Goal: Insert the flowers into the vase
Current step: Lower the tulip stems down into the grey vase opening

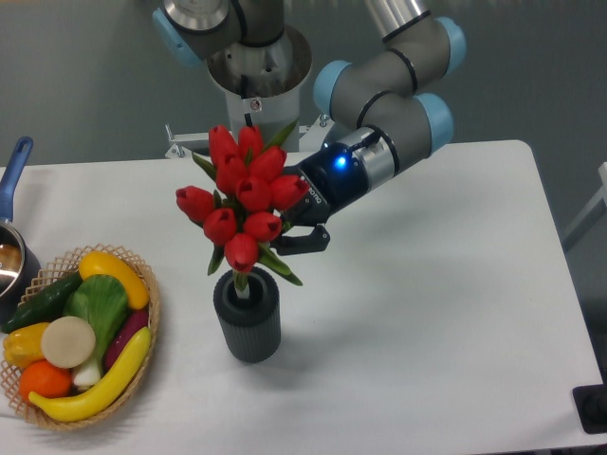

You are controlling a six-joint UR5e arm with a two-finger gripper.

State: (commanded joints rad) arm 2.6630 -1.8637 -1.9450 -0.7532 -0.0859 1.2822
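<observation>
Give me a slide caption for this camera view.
Gripper behind red flowers, stems in the ribbed vase.

Arm (pixel 379 90): silver-grey tubes, pale blue joint caps.
Wrist (pixel 353 169): ribbed metal ring, glowing blue light.
Gripper (pixel 302 226): black, angular fingers.

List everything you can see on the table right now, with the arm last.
flowers: one bunch, red heads with green leaves, stems down in the vase mouth, left of centre
vase: one, dark grey, ribbed, upright on the table below the flowers
basket: one, tan wicker, near left corner, holding toy fruit and vegetables
toy fruit and vegetables: several, yellow, green, orange, white, purple, in the basket
pot: one, dark with a blue handle, left edge, partly cut off
table: one, white
arm: one, grey with blue joints, reaching from the back
gripper: one, black, behind the flowers; jaws partly hidden
</observation>
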